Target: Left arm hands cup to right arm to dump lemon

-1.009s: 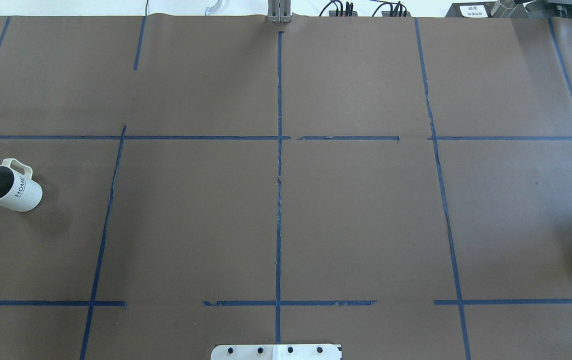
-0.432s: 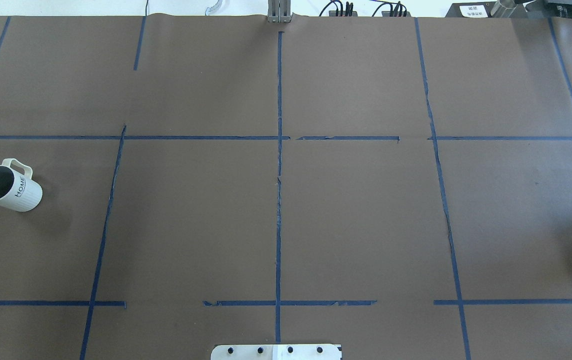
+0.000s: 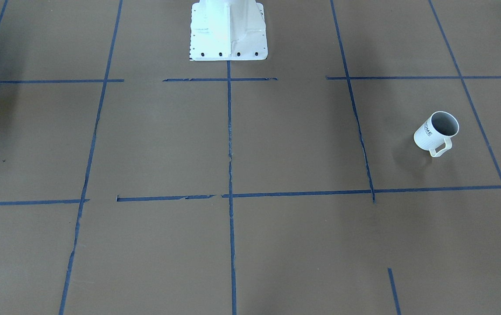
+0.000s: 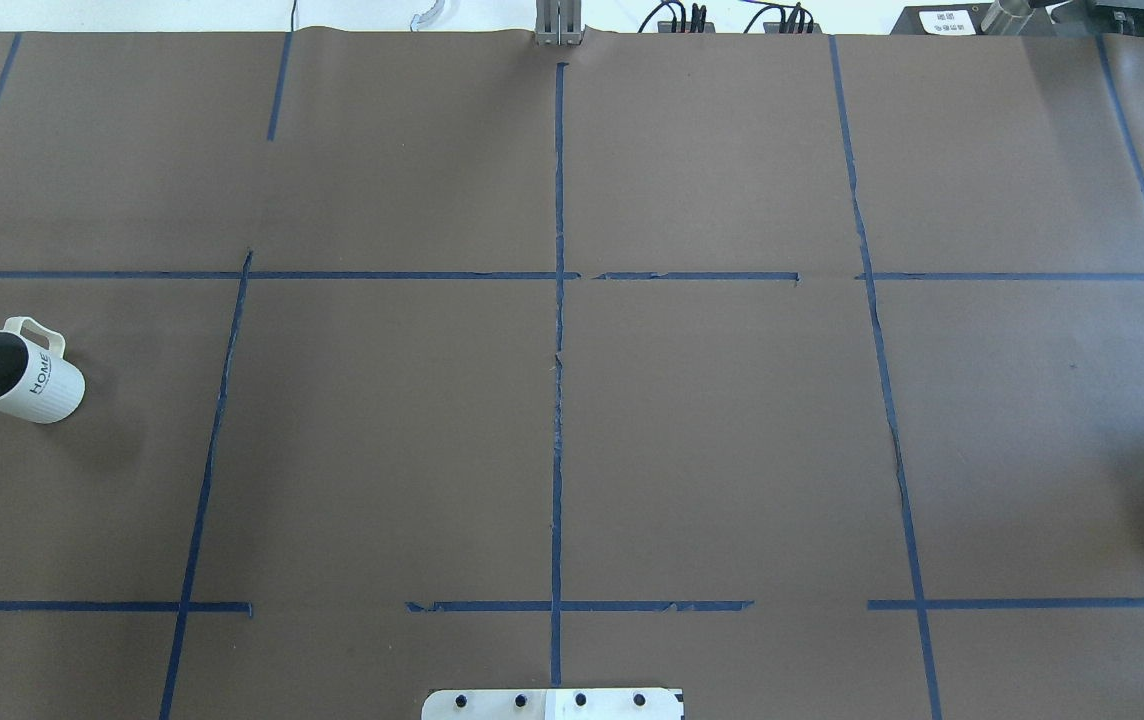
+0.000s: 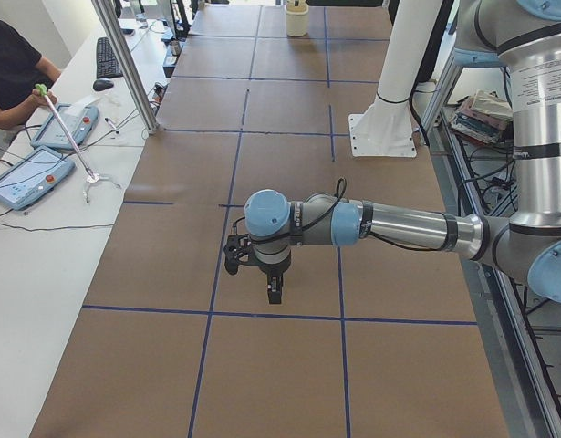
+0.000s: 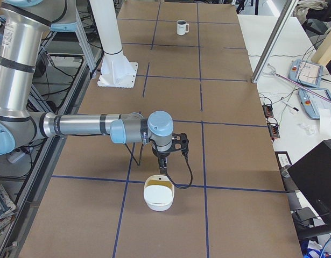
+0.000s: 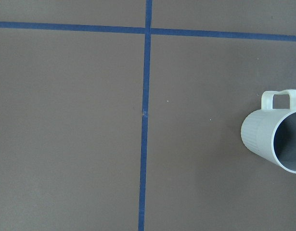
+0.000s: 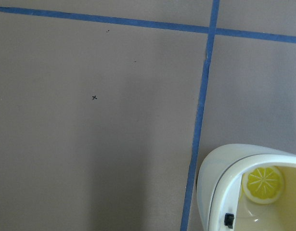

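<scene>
The cup (image 4: 17, 372), a white ribbed mug marked "HOME", stands at the table's far left with its handle on the far side. It also shows in the front-facing view (image 3: 436, 131), far off in the exterior right view (image 6: 181, 27), and at the right edge of the left wrist view (image 7: 275, 139). What I see of its grey inside is empty. The lemon (image 8: 265, 184), a yellow slice, lies in a white container (image 8: 220, 168). The left gripper (image 5: 274, 290) hangs above the table; the right gripper (image 6: 163, 166) hangs just above the container (image 6: 158, 196). I cannot tell whether either is open or shut.
The brown table cover carries a grid of blue tape lines (image 4: 559, 400). The robot's white base (image 3: 228, 30) stands at mid table edge. An operator (image 5: 11, 73) sits at a side desk with tablets (image 5: 29, 173). Neither arm shows in the overhead view.
</scene>
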Controlling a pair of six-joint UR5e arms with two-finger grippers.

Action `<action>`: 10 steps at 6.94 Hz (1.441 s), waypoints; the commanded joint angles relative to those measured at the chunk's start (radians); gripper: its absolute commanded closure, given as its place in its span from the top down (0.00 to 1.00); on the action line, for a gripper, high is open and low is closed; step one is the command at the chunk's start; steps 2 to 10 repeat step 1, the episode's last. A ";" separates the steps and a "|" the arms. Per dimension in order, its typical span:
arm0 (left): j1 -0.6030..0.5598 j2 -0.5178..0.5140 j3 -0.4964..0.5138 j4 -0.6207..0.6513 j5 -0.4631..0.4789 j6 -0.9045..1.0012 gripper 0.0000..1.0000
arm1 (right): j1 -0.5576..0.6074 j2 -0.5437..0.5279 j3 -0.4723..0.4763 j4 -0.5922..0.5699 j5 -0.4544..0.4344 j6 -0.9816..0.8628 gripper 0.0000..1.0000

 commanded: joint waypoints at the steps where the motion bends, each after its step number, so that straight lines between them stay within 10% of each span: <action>1: 0.000 -0.001 -0.026 0.000 0.000 -0.002 1.00 | -0.002 0.000 0.000 0.000 0.001 0.005 1.00; 10: 0.000 -0.001 -0.026 0.000 0.000 -0.002 1.00 | -0.002 0.000 0.000 0.000 0.001 0.005 1.00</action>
